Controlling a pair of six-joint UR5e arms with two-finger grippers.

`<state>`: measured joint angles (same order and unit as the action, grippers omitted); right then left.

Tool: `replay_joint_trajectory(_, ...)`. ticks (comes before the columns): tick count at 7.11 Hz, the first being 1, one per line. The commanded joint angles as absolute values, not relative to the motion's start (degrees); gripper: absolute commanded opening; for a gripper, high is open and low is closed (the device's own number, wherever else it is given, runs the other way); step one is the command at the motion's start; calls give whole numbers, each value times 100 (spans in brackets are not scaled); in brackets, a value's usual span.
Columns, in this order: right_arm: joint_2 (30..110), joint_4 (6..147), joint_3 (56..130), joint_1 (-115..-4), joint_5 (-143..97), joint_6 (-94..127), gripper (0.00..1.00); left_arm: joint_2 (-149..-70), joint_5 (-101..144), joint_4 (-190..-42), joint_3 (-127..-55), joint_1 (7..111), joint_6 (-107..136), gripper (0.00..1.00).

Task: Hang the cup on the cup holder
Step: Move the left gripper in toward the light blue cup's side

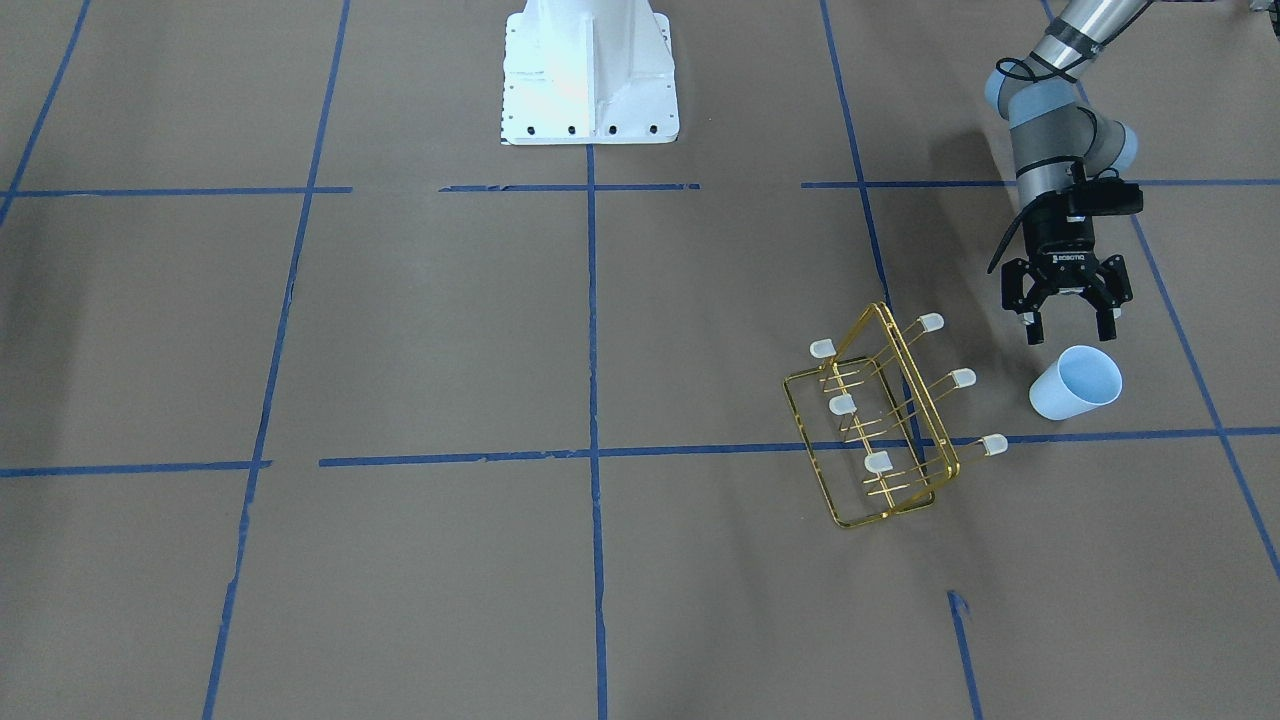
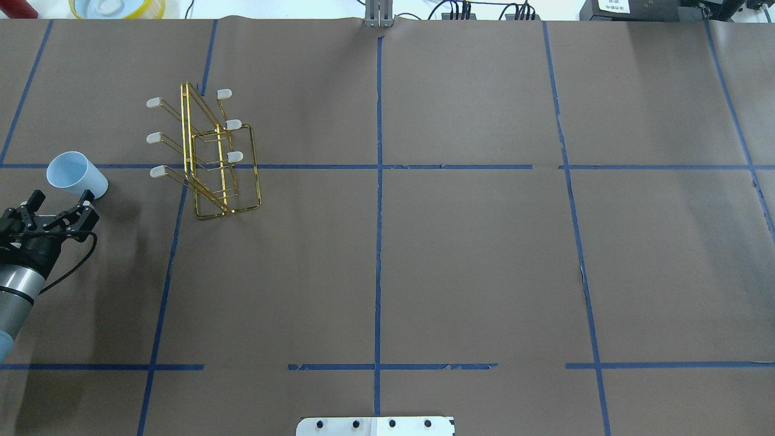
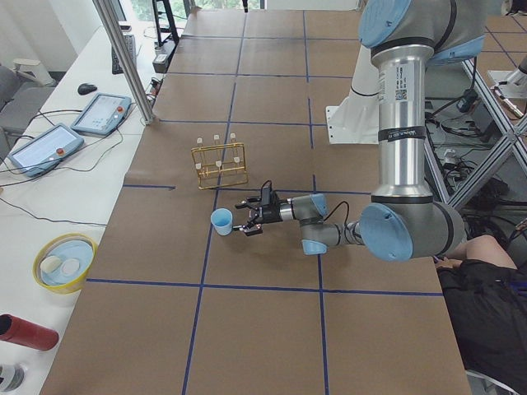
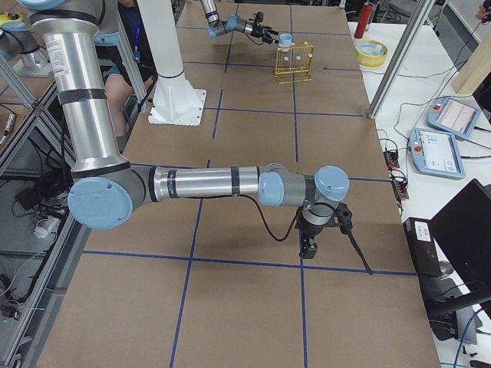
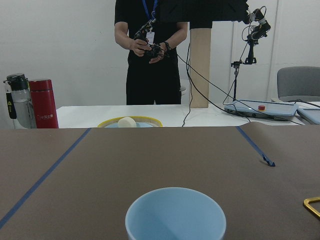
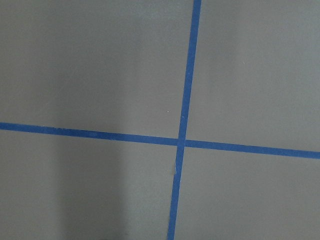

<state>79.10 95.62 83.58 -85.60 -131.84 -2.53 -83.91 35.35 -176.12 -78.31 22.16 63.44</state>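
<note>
The left gripper (image 1: 1070, 336), fingers apart, hangs just short of the upright cup (image 1: 1076, 383) near the cup holder (image 1: 885, 420). The right gripper (image 4: 308, 249) hangs empty; whether it is open or closed, I cannot tell.

Cup (image 1: 1075, 395) smooth plastic; cup holder (image 1: 918, 390) glossy wire.

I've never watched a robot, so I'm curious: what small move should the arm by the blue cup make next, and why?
Probably ease the left gripper forward around the cup: its jaws stand open, just short of it, nothing held.
</note>
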Motion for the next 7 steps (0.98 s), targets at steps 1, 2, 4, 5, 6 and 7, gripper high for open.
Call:
replay_joint_trajectory(1,7910,9562,8358,-8561,-13184,-255,100,-8463,3603,-17605,-7779,2171,6354,100)
replay_joint_trajectory(2,7910,9562,8358,-8561,-13184,-255,100,-8473,3725,-17604,-7735,2197,6346,100)
replay_joint_trajectory(4,7910,9562,8358,-8552,-13184,-255,100,-8473,4023,-17587,-7726,2476,6346,100)
replay_joint_trajectory(5,7910,9562,8358,-8560,-13184,-255,100,-8516,4104,-17570,-7699,2574,6346,100)
replay_joint_trajectory(6,7910,9562,8358,-8561,-13184,-246,100,-8699,4165,-17569,-7490,2636,6346,100)
replay_joint_trajectory(7,7910,9562,8358,-8561,-13184,-255,100,-8832,4183,-17569,-7358,2680,6346,100)
